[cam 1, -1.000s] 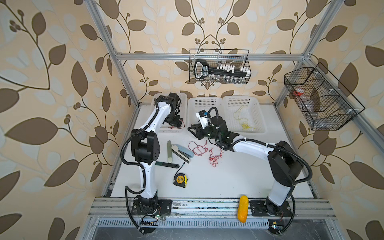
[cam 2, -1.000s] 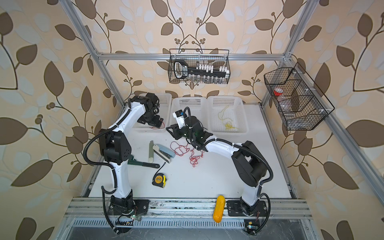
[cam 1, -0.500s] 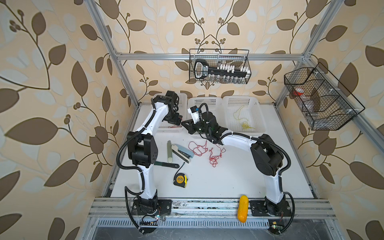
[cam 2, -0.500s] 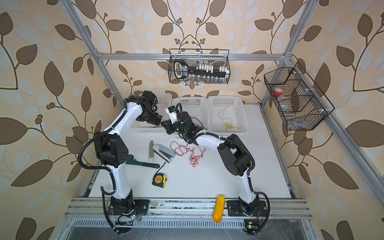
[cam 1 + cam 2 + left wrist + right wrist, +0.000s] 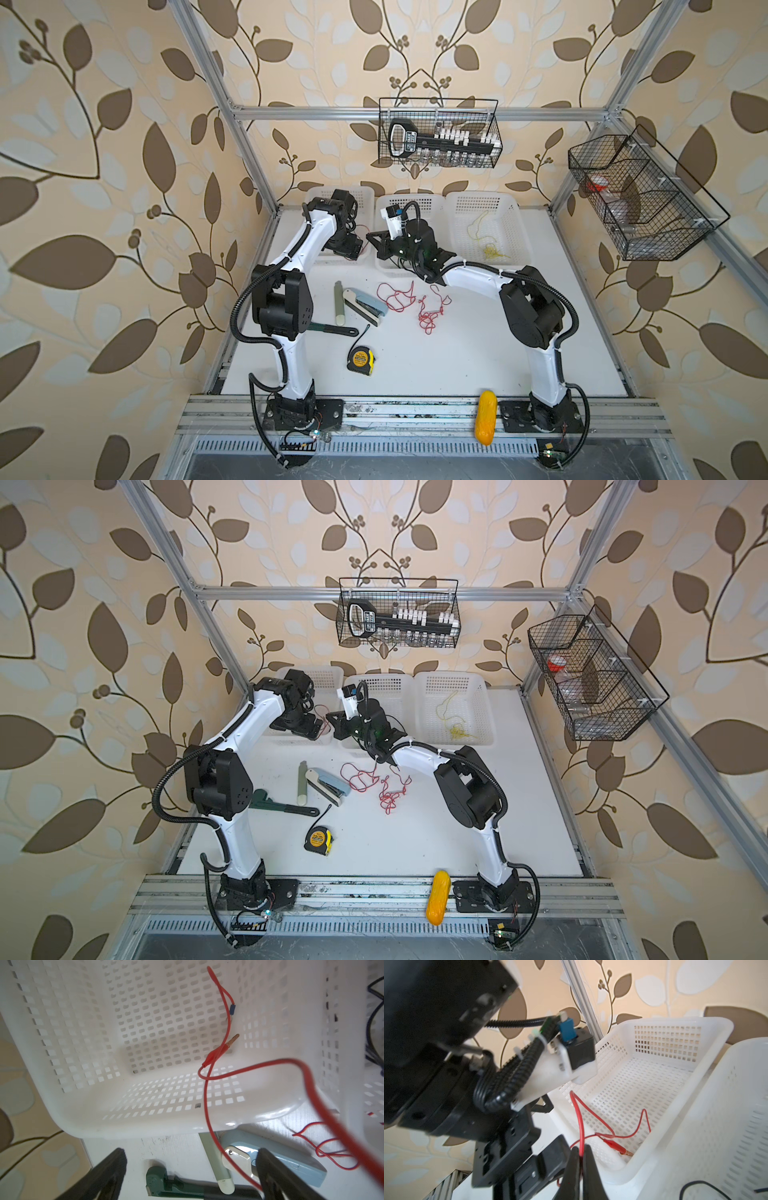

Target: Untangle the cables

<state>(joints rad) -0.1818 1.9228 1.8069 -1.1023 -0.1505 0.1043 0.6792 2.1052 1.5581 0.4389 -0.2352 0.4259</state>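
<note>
Right gripper (image 5: pixel 581 1151) is pinched tight on the red cable (image 5: pixel 579 1118), left gripper (image 5: pixel 191 1154) just hangs wide apart by the basket (image 5: pixel 83 1064).

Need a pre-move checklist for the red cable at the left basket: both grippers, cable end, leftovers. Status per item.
1. Grip: right gripper shut on the red cable: ok.
2. Release: left gripper open, holding nothing: ok.
3. Placement: clip end inside the left basket: ok.
4. Clearance: cable clear of the left gripper's fingers: cannot tell; it runs close past one.
5. Separation: held cable free of the red tangle on the table: cannot tell.
6. Tangle undone: not ok; knotted.
</note>
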